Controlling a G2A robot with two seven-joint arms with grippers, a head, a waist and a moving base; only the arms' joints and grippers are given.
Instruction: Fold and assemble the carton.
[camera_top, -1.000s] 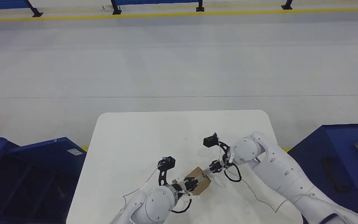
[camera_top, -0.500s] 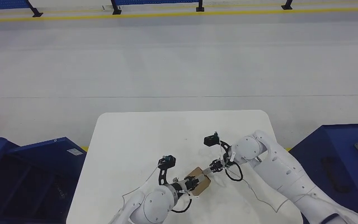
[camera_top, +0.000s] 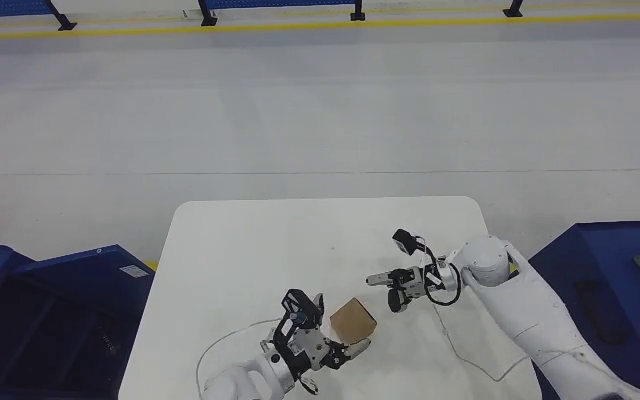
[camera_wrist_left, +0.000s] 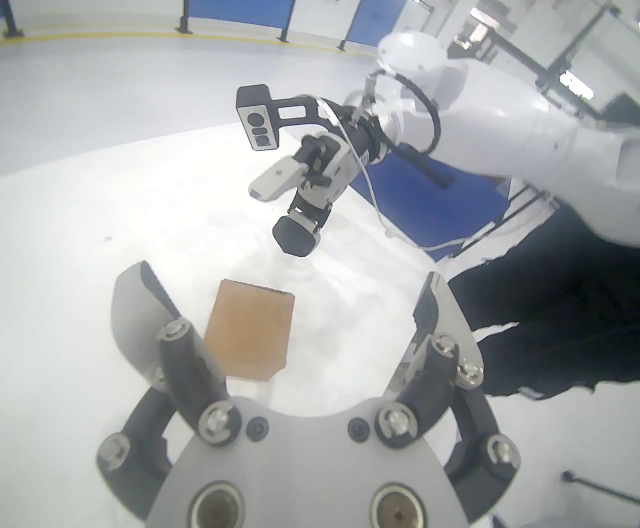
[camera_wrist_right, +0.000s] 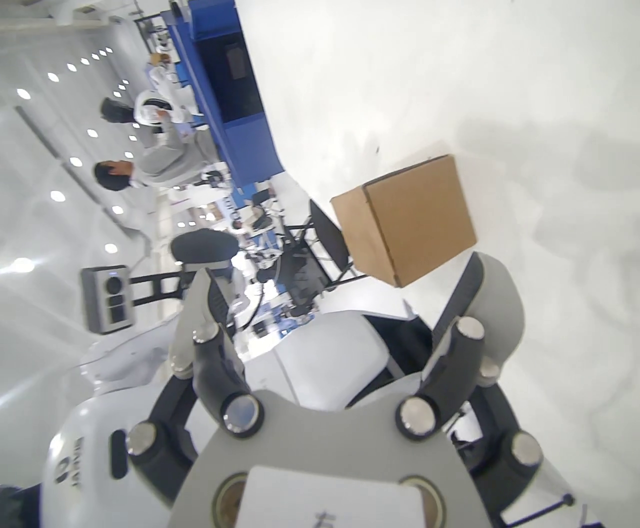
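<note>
- Grey metal and black pads: your left gripper (camera_wrist_left: 282, 292) sits closest to the table's near edge, with its fingers spread wide and nothing between them.
- The carton (camera_wrist_left: 250, 330) lies straight ahead of that gripper, just beyond its fingertips. It is off centre, closer to one finger than the other, and I can't make out any contact.
- The carton rests on the white table (camera_top: 250, 250) as a closed brown box, with every face you can see flat and shut. It looks nearly cubic, so don't count on a clear long axis. From the left wrist it runs only slightly longer going away from the gripper.
- From above, one flat side of the carton faces the left gripper, so its faces sit roughly square to that gripper's line.
- Your right gripper (camera_top: 388, 292) hangs on the carton's far right side. It is near the carton but clearly apart from it, also spread and holding nothing, and it is aimed at the box.
- The left arm is therefore the nearer one. I'd judge the folding nearly done, so any last press or squaring falls to the left arm first.
</note>
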